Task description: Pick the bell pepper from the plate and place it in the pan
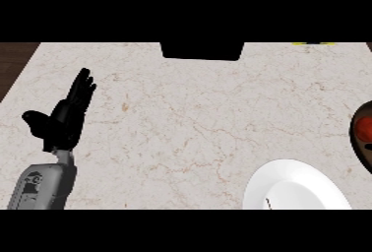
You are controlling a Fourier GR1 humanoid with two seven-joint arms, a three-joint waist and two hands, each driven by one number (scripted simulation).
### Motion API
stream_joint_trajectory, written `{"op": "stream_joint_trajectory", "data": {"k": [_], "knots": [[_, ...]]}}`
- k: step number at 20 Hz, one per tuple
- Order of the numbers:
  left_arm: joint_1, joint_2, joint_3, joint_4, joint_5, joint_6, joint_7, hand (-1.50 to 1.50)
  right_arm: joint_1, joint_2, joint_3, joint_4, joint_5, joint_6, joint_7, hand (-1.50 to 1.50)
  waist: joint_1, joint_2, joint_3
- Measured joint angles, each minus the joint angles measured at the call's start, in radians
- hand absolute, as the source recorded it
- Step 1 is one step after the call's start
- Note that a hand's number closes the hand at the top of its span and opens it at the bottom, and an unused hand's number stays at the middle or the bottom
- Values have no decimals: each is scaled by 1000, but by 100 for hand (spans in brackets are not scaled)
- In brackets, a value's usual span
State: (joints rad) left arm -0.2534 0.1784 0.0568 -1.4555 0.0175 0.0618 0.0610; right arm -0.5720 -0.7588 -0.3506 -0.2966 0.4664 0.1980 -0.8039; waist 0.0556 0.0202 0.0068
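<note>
The left hand (pixel 64 115) shows at about nine o'clock in the head view, standing over the pale marbled table (pixel 189 118) with its fingers straight and pointing up toward twelve, the thumb spread out to the side. It has hold of nothing and touches nothing I can see; its grey forearm (pixel 45 186) comes in from the lower edge at about seven o'clock. The right hand does not show anywhere.

Down at about five o'clock sits the white plate (pixel 294 189), cut off by the lower edge, its face bare apart from a small dark mark near the bottom. At three o'clock, hard against the right edge, a dark pan (pixel 361 147) is partly in view, and inside it lies a red thing, the bell pepper (pixel 362 129), only a slice of it showing. Plate and pan lie near each other but apart.

At twelve o'clock a black block (pixel 202 50) sits at the table's far edge. A strip of dark wood (pixel 13 61) runs beside the table at ten o'clock.
</note>
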Motion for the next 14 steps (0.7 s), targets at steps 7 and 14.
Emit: {"op": "stream_joint_trajectory", "data": {"k": [7, 14], "knots": [[-6, 7, 16, 4, 0, 8, 11, 0, -6, -70, -123, 82, -125, 110, -72, -150, -26, -6, -1], [21, 9, 28, -10, -4, 22, 11, 0, 91, -177, -161, 97, -197, 279, -52, -150, -61, -16, 0]]}}
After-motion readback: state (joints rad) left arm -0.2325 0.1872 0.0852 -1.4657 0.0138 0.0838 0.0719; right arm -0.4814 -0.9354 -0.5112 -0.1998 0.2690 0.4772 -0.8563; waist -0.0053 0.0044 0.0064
